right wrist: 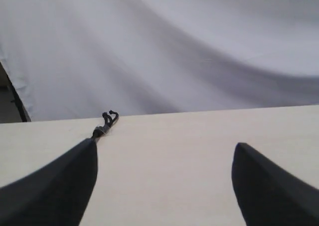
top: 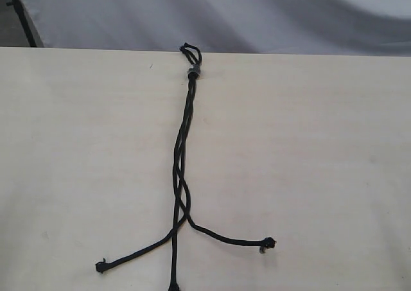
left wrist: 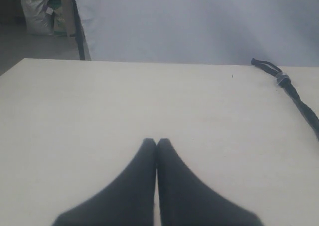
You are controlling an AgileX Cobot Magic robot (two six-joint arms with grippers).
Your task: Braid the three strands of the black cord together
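Observation:
The black cord (top: 182,143) lies lengthwise on the pale table, its small loop and grey band (top: 192,69) at the far edge. Lower down its three strands cross a few times, then fan out. One strand (top: 131,254) runs to the front left and ends in a knot, one strand (top: 231,239) runs right to a frayed knot, and a middle strand (top: 173,265) leaves the bottom edge. Neither gripper shows in the exterior view. My left gripper (left wrist: 156,142) is shut on nothing, with the cord (left wrist: 294,94) far off to its side. My right gripper (right wrist: 164,148) is open and empty, the loop end (right wrist: 107,122) beyond one finger.
The wooden table (top: 308,143) ends at a far edge, with a grey-white cloth backdrop (top: 225,15) behind it. A dark stand leg (top: 22,15) rises at the back left. A filled bag (left wrist: 35,14) sits on the floor beyond the table.

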